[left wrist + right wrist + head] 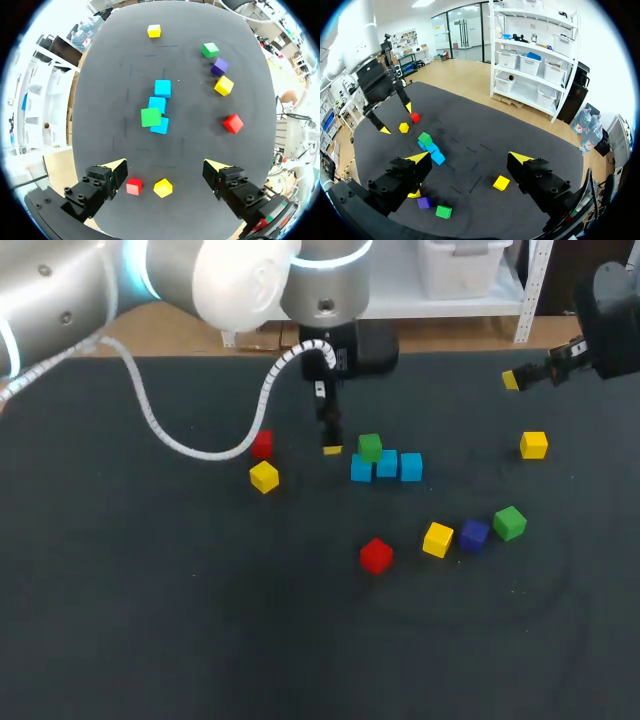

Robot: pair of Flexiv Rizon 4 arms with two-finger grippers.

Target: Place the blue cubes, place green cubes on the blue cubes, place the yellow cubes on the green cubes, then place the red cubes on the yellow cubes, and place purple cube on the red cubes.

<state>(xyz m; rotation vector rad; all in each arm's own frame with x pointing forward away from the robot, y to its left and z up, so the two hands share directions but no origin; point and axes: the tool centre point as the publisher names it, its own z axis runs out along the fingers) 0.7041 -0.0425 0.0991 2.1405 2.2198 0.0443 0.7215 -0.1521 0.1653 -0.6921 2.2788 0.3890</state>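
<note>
We are hovering our left gripper point(166, 166) above the table just beside 1 end of the row of 3 blue cubes point(387, 466). Its fingers are standing wide apart and gripping nothing. A red cube point(134, 186) and a yellow cube point(163, 188) are lying on the table below the gap between them, untouched.

The row's long axis is running straight ahead of the left gripper in its wrist view. 1 stacked green cube point(370, 447) is sitting on the end nearer that gripper, seemingly across 2 blues.

We are holding our right gripper point(470, 159) over the table's corner on its own side, well apart from the row. Its fingers are likewise spread and empty.

We are judging the next move to be the stacked green cube. The loose green cube is lying off the row's other end, toward the right arm's side. It is resting just beside the purple cube point(474, 534), which is itself touching or nearly touching another yellow cube point(438, 539). The right gripper looks somewhat nearer to it than the left.

A second red cube point(376, 555) is lying alone near that cluster. A third yellow cube point(534, 445) is sitting between the row and the right gripper.

We are seeing no containers on the table. The blue row is serving as the base and is bearing only that 1 green.
</note>
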